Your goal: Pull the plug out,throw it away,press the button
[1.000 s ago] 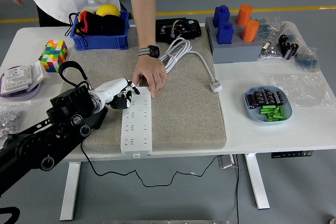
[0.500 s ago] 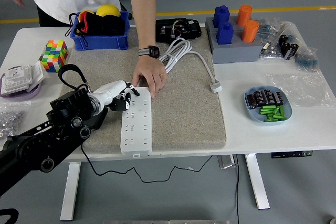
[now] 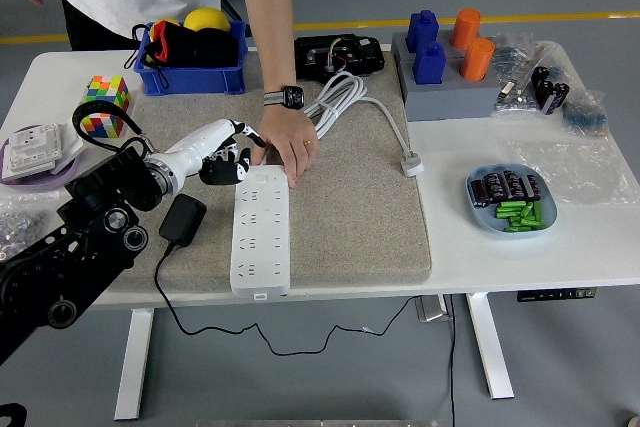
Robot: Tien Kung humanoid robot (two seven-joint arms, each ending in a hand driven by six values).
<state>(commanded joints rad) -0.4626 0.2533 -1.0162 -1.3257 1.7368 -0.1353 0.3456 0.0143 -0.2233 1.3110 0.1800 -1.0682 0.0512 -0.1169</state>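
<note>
A white power strip (image 3: 260, 237) lies lengthwise on the grey felt mat (image 3: 350, 217). A person's hand (image 3: 286, 143), with a watch on the wrist, rests on the strip's far end. My left hand (image 3: 226, 155), white with black fingers, hovers just left of that end, close to the person's hand. Its fingers are loosely bent and hold nothing. A black plug adapter (image 3: 182, 219) lies on the mat left of the strip, beside my forearm, and its black cable runs off the table's near edge. My right arm does not show.
A coiled white cable with a plug (image 3: 411, 163) lies on the mat's far right. A blue bin (image 3: 190, 75), a colour cube (image 3: 104, 105), a purple bowl (image 3: 40, 162), a grey block with cylinders (image 3: 445, 82) and a blue dish (image 3: 510, 202) ring the mat.
My left hand has lifted a little and stayed beside the strip's far end. The black adapter on the mat has come into view.
</note>
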